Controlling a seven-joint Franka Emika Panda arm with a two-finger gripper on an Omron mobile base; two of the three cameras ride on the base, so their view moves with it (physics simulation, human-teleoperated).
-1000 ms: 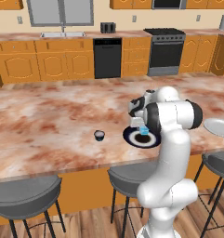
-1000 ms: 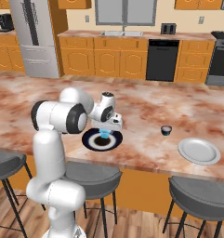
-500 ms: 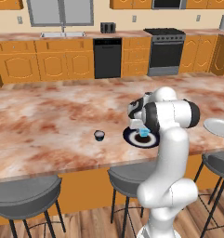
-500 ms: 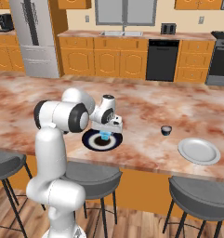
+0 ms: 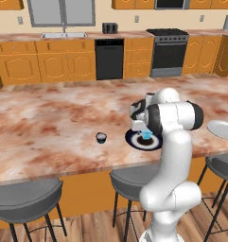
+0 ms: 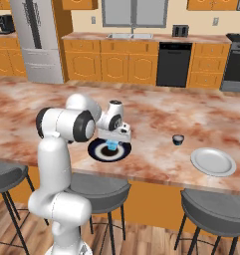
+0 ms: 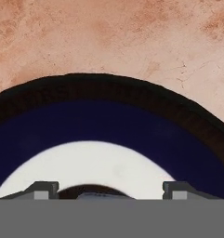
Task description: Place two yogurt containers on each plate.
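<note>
Pale blue yogurt cup (image 6: 112,145) sits on dark plate (image 6: 97,152).

A: How many plates are on the counter (image 6: 156,117)?
B: Two: a dark plate (image 6: 97,151) with a white ring and a light grey plate (image 6: 213,161).
A: And yogurt cups?
B: Three that I can make out: a pale blue cup (image 6: 112,145) and two dark round cups (image 6: 178,140).
A: Stools?
B: Three at the counter's near edge, one being the middle stool (image 6: 96,187).

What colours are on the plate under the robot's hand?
The dark plate is black at the rim, then navy, then a white ring; clearest in the hand view.
</note>
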